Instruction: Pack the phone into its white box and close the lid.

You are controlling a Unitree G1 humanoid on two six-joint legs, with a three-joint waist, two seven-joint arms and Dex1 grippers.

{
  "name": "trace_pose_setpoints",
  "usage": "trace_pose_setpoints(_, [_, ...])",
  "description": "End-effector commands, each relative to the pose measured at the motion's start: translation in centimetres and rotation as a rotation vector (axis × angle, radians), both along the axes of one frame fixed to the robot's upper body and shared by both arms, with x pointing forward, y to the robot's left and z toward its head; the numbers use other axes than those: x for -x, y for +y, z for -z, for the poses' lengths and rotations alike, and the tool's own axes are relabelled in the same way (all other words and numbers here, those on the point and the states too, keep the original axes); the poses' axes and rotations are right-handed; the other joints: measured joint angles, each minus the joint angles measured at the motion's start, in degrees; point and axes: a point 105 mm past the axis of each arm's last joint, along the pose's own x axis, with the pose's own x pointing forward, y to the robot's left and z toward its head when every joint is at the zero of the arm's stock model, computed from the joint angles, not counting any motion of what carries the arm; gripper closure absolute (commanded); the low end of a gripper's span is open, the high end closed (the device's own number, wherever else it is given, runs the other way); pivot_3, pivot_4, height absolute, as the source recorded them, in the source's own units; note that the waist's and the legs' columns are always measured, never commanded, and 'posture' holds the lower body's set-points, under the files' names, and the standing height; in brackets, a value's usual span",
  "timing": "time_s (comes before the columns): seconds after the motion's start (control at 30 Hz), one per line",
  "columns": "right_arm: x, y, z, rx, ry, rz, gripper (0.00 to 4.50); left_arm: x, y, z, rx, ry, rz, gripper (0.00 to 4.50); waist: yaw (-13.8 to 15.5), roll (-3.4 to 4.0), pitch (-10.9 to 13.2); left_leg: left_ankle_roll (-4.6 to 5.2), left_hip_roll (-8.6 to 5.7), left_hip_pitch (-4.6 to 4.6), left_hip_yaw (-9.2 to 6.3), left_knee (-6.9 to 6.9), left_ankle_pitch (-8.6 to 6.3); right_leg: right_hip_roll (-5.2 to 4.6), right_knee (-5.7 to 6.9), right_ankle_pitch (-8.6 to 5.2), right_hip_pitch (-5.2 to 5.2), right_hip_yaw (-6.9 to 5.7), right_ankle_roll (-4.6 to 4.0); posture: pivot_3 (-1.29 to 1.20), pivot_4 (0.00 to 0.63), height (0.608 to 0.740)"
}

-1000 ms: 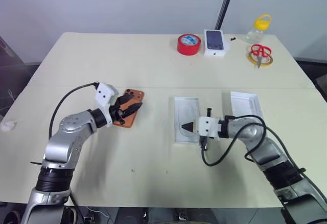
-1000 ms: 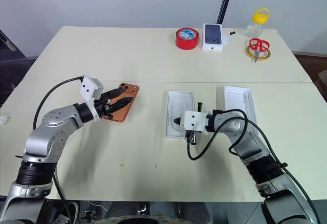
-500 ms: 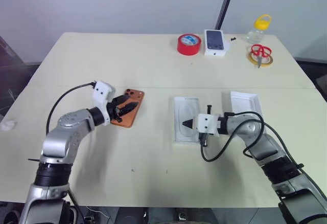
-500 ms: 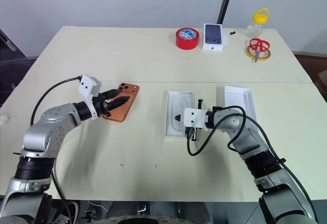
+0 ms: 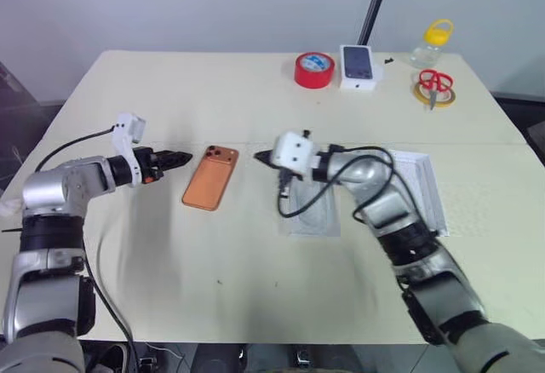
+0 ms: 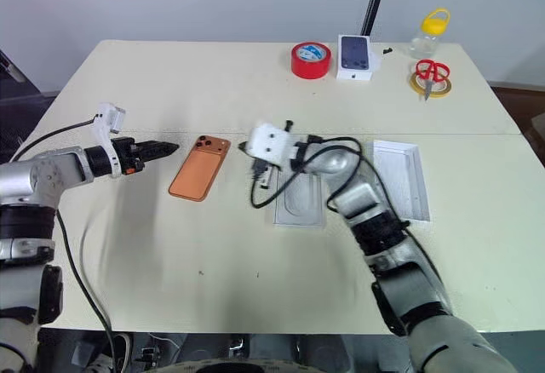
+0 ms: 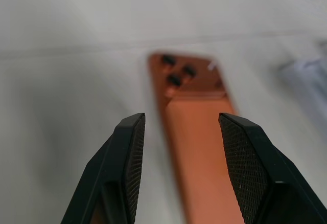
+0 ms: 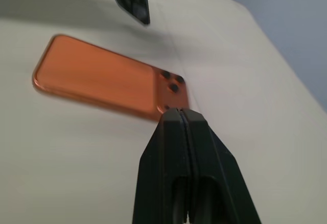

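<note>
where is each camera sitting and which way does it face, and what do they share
Left and right eye views: on the head, looking forward and down over the table; both arms show.
Left wrist view: on the left wrist, along the open left gripper toward the phone.
Right wrist view: on the right wrist, along the shut right gripper toward the same phone; a tip of the left gripper shows too.
All views share the phone, lying camera side up.

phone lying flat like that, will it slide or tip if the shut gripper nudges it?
The phone lies back-up and flat on the smooth table, so it would likely slide, not tip. It looks stiff. The right gripper is shut near its camera corner; an off-centre push would probably spin it.
</note>
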Motion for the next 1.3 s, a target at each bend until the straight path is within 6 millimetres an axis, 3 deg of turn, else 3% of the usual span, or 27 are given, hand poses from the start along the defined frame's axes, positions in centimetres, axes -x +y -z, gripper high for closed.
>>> trace_pose_setpoints(0.03, [-0.7, 1.1, 0.0, 0.072, -0.027, 0.017, 4.48, -0.1, 0.5, 0.1, -0.004, 0.034, 0.003, 2.08, 0.0, -0.01, 0.0, 0.05, -0.01, -0.02, 0.02, 0.02, 0.01, -0.03, 0.01, 0.01, 0.00, 0.00, 0.00, 0.00, 0.150, 0.740])
trace_pose_setpoints(0.2, [-1.3, 2.5, 2.4, 0.204, 0.054, 0.041, 4.48, 0.7, -0.3, 2.7, -0.045, 0.128, 0.069, 2.08, 0.2, -0.07, 0.0, 0.42, -0.07, 0.00, 0.00, 0.07, -0.05, -0.09, 0.19, 0.02, 0.00, -0.02, -0.01, 0.00, 0.150, 0.740])
trace_pose_setpoints(0.37, [-0.8, 3.2, 3.2, 0.230, 0.049, 0.026, 4.48, 1.0, -0.6, 4.3, -0.031, 0.207, 0.073, 2.08, 0.1, -0.07, 0.0, 0.42, -0.06, 0.04, -0.02, 0.07, -0.05, -0.10, 0.33, 0.01, -0.04, -0.01, -0.02, 0.00, 0.150, 0.740])
trace_pose_setpoints(0.53, [-0.6, 3.1, 4.1, 0.254, 0.067, 0.028, 4.48, 1.3, -2.3, 5.3, 0.037, 0.277, 0.090, 2.08, 0.2, -0.06, 0.0, 0.44, -0.10, 0.16, -0.01, 0.10, -0.02, -0.15, 0.50, 0.01, 0.03, 0.00, -0.02, 0.00, 0.150, 0.740])
trace_pose_setpoints(0.67, [-0.6, 3.2, 4.3, 0.261, 0.076, 0.040, 4.48, 1.4, -3.5, 6.8, -0.026, 0.302, 0.108, 2.08, 0.4, -0.01, -0.1, 0.49, -0.15, 0.30, -0.02, 0.12, 0.02, -0.21, 0.55, 0.01, 0.17, 0.00, -0.02, 0.00, 0.150, 0.740])
trace_pose_setpoints(1.0, [-0.7, 3.9, 4.9, 0.272, 0.146, 0.082, 4.48, 1.3, -5.2, 6.8, 0.030, 0.328, 0.122, 2.08, 0.3, 0.00, -0.1, 0.51, -0.21, 1.03, -0.05, 0.07, 0.02, -0.33, 0.54, 0.01, 0.90, -0.01, -0.04, 0.00, 0.150, 0.740])
trace_pose_setpoints(1.17, [-0.8, 3.8, 4.9, 0.282, 0.130, 0.072, 4.48, 2.4, -7.7, 7.5, 0.081, 0.376, 0.185, 2.08, 0.3, 0.02, -0.2, 0.50, -0.24, 1.12, -0.05, 0.03, 0.01, -0.40, 0.53, 0.01, 0.97, -0.01, -0.04, 0.00, 0.150, 0.740])
trace_pose_setpoints(1.3, [-1.1, 3.5, 4.5, 0.282, 0.112, 0.077, 4.48, 2.0, -8.7, 6.6, 0.168, 0.394, 0.161, 2.08, 0.4, 0.06, -0.2, 0.51, -0.32, 1.15, -0.06, 0.01, 0.01, -0.50, 0.52, 0.01, 1.00, -0.03, -0.04, 0.00, 0.150, 0.740])
